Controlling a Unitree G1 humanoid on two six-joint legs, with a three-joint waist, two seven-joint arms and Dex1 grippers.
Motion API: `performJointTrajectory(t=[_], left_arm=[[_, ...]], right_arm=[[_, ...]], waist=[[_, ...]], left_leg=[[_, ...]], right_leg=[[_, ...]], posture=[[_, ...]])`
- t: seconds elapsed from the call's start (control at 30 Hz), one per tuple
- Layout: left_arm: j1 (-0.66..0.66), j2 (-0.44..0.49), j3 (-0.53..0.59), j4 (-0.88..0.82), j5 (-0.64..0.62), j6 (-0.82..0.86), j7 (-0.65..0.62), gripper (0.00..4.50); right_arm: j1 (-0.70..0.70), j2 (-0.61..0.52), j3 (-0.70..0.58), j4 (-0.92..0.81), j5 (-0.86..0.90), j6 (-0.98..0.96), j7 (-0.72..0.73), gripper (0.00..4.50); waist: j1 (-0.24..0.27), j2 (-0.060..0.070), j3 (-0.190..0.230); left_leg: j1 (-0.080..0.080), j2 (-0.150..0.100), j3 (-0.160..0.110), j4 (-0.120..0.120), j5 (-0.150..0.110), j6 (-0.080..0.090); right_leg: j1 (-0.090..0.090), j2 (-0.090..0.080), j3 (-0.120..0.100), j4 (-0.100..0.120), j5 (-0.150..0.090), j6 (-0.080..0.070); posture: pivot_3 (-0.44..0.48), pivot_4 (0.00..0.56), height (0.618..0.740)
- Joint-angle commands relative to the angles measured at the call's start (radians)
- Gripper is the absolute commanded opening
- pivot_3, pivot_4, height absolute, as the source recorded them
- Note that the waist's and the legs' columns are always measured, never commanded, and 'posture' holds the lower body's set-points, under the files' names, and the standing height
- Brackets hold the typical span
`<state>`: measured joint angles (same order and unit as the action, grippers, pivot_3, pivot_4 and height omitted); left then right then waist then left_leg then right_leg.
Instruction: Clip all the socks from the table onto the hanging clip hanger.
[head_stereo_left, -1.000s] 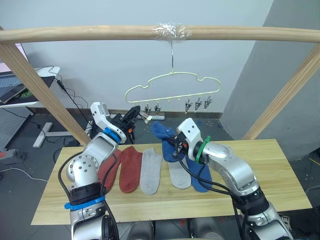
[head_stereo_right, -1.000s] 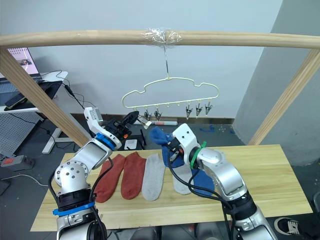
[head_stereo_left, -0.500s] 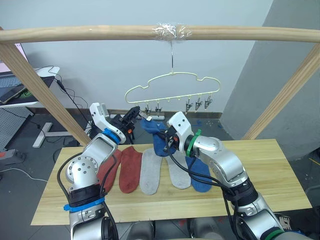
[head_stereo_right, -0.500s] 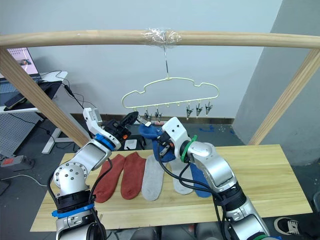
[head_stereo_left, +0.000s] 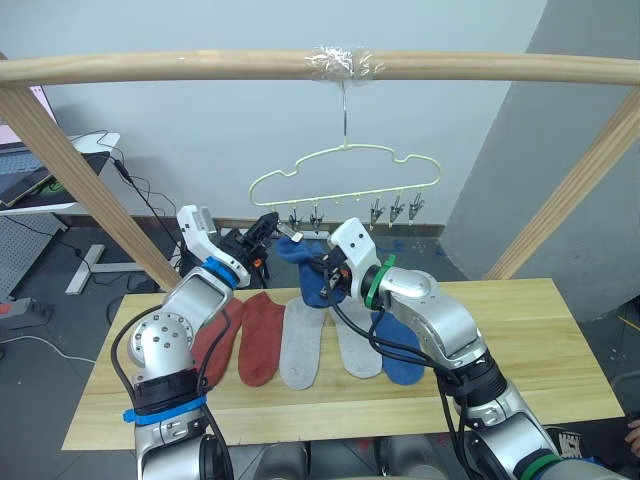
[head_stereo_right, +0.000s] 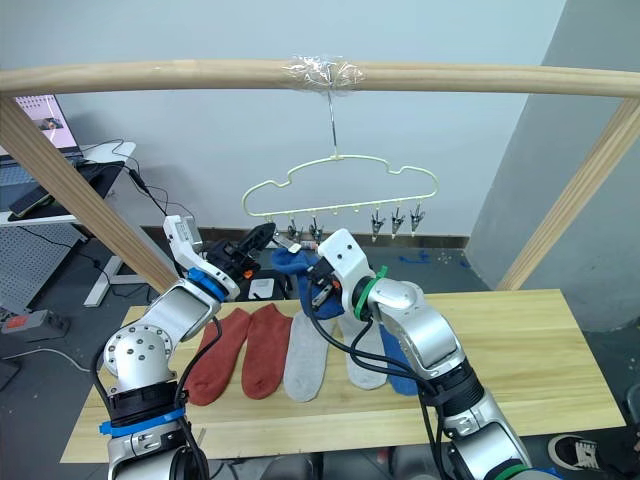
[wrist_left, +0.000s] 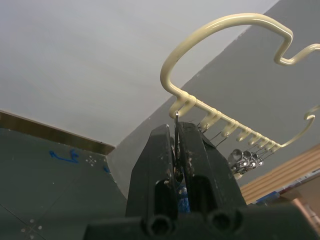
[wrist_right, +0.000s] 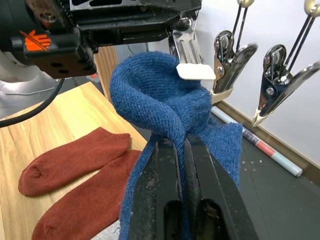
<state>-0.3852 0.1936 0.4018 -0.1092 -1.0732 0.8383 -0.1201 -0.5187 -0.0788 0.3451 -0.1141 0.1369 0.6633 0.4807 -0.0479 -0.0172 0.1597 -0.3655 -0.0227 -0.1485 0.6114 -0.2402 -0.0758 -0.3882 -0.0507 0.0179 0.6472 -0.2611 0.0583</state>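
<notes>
My right gripper (wrist_right: 181, 142) is shut on a blue sock (wrist_right: 150, 85), held up just below the clip hanger (head_stereo_left: 345, 170). The sock's folded top lies against the white tip of the leftmost clip (wrist_right: 187, 50). My left gripper (wrist_left: 175, 131) is shut on that clip's metal handle, right beside the sock. On the table (head_stereo_left: 540, 340) lie two rust-red socks (head_stereo_left: 262, 335), two light grey socks (head_stereo_left: 300, 340) and another blue sock (head_stereo_left: 400, 355) in a row. Several other clips (head_stereo_left: 395, 208) hang free.
The hanger hangs by its hook from a round wooden pole (head_stereo_left: 200, 66) with slanted posts at both sides (head_stereo_left: 80, 180) (head_stereo_left: 570, 190). A desk with a laptop (head_stereo_left: 40, 180) stands far left, and cables lie on the floor behind the table.
My right gripper has carried the blue sock left and up, from above the table's socks to the clip held by my left gripper. The left arm has barely moved.
</notes>
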Motion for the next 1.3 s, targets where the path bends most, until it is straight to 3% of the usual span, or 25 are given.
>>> performJointTrajectory(t=[0.03,0.1,0.13,0.4,0.57,0.73,0.77,0.8,0.93,1.13,1.17,1.3], left_arm=[[-0.001,0.010,-0.009,-0.036,0.003,-0.017,-0.008,0.00],[-0.001,0.010,-0.010,-0.036,0.002,-0.022,-0.016,0.00],[0.000,0.010,-0.008,-0.036,0.000,-0.024,-0.018,0.57],[0.008,0.018,0.005,-0.043,-0.023,-0.022,-0.016,3.02],[0.052,0.074,0.043,-0.089,-0.079,0.012,-0.016,4.46],[0.109,0.166,0.071,-0.129,-0.120,0.047,-0.021,4.46],[0.115,0.181,0.073,-0.136,-0.125,0.051,-0.022,4.50],[0.120,0.191,0.073,-0.143,-0.131,0.054,-0.023,4.50],[0.130,0.215,0.037,-0.175,-0.089,0.033,-0.031,4.50],[0.184,0.227,-0.056,-0.277,0.005,0.003,-0.071,4.50],[0.199,0.225,-0.076,-0.298,0.018,-0.001,-0.080,4.50],[0.243,0.231,-0.158,-0.342,0.124,-0.051,-0.118,4.50]], right_arm=[[-0.026,0.009,-0.010,-0.017,0.002,-0.027,0.000,0.06],[-0.029,0.011,-0.010,-0.014,0.001,-0.028,-0.001,0.06],[-0.030,0.012,-0.010,-0.013,0.001,-0.029,-0.002,0.00],[-0.031,0.012,-0.008,-0.008,0.002,-0.033,0.001,0.00],[-0.004,0.016,0.001,0.000,0.021,-0.026,0.022,0.00],[0.024,0.119,-0.078,0.023,0.159,0.084,0.035,0.00],[0.025,0.141,-0.095,0.028,0.193,0.113,0.041,0.51],[0.024,0.154,-0.106,0.032,0.216,0.136,0.046,0.66],[0.023,0.160,-0.110,0.055,0.230,0.148,0.045,2.04],[0.094,0.015,-0.084,0.005,0.187,0.123,0.079,4.23],[0.121,-0.028,-0.084,-0.016,0.177,0.109,0.088,4.47],[0.204,-0.136,-0.133,-0.105,0.169,0.061,0.084,4.47]], waist=[[0.000,0.000,0.000],[0.000,0.000,0.000],[0.000,0.000,0.000],[0.001,0.000,0.000],[0.000,0.000,0.000],[0.001,0.000,0.000],[0.003,0.000,0.000],[0.006,0.000,0.000],[0.018,0.000,0.000],[0.024,0.000,0.000],[0.024,0.000,0.000],[0.021,0.000,0.000]], left_leg=[[0.000,0.000,0.000,0.000,0.000,0.000],[0.000,0.000,0.000,0.000,0.000,0.000],[0.000,0.000,0.000,0.000,0.000,0.000],[0.000,0.000,0.000,0.000,0.000,0.000],[0.000,0.000,0.000,-0.001,0.000,0.000],[0.000,0.001,-0.001,-0.002,0.000,0.000],[0.000,0.000,-0.001,-0.002,0.000,0.000],[0.000,0.000,-0.001,-0.002,0.000,0.000],[0.000,0.000,-0.001,-0.002,0.000,0.000],[-0.001,-0.001,-0.001,-0.002,0.000,0.000],[-0.001,-0.001,-0.001,-0.002,0.000,0.000],[-0.002,-0.001,0.000,-0.002,0.000,0.000]], right_leg=[[0.000,0.000,0.000,0.000,0.000,0.000],[0.000,0.000,0.000,0.000,0.000,0.000],[0.000,0.000,0.000,0.000,0.000,0.000],[0.000,0.000,0.000,0.000,0.000,0.000],[-0.001,0.000,0.000,0.000,0.000,0.000],[-0.001,0.000,0.000,0.000,-0.001,-0.001],[-0.001,0.000,0.000,0.000,0.000,-0.002],[-0.001,0.000,-0.001,0.000,0.000,-0.002],[-0.001,0.000,-0.001,0.000,0.000,-0.002],[-0.001,-0.001,-0.001,-0.001,0.000,-0.002],[-0.001,-0.001,-0.001,-0.001,0.000,-0.002],[-0.001,-0.001,-0.001,-0.002,-0.001,-0.002]], posture=[[-0.008,0.132,0.740],[-0.008,0.132,0.740],[-0.008,0.131,0.740],[-0.002,0.128,0.740],[-0.001,0.132,0.740],[0.016,0.131,0.740],[0.020,0.130,0.740],[0.027,0.127,0.740],[0.034,0.123,0.740],[0.031,0.120,0.740],[0.022,0.116,0.740],[0.015,0.114,0.740]])
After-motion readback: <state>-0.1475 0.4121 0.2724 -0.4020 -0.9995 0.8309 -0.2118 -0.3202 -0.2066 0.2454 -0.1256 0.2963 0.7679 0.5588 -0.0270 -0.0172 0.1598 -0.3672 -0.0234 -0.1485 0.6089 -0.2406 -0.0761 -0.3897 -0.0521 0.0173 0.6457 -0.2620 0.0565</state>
